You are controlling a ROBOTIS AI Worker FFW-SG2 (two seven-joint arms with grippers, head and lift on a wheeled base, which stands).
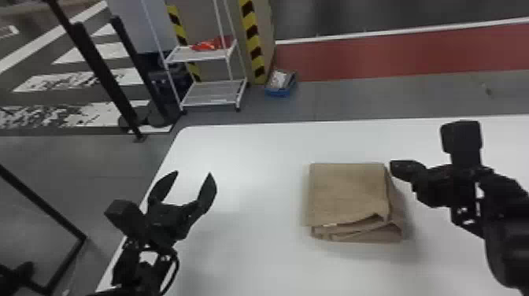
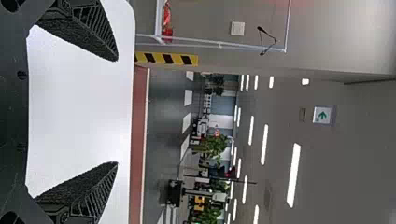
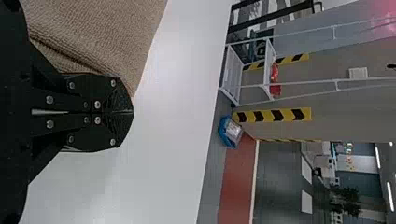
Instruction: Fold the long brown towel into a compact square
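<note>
Towel location: the brown towel (image 1: 346,193) lies on the white surface (image 1: 244,236), between the two grippers and nearer the right one.
Towel condition: folded into a stacked, roughly square bundle; top panel fairly flat, layer edges exposed on the near side, right side flaring out.
Left gripper (image 1: 193,173): fingers spread wide, nothing between them; positioned to the left, well apart from the towel.
Right gripper (image 1: 393,167): fingers closed together, no cloth seen between the tips; positioned just beside the towel's right edge.
Completed: main folds, judged by the compact stack.
Remaining: probably minor work only, such as pressing or squaring the loose right side, then clearing both arms.
Surface: smooth top, rounded far-left corner.
Room: beyond the surface, a white wire rack (image 1: 212,92) with a red item (image 1: 208,44) on its upper shelf, a blue bin (image 1: 280,93), yellow-and-black striping (image 1: 252,39) and a red floor band (image 1: 393,51).
</note>
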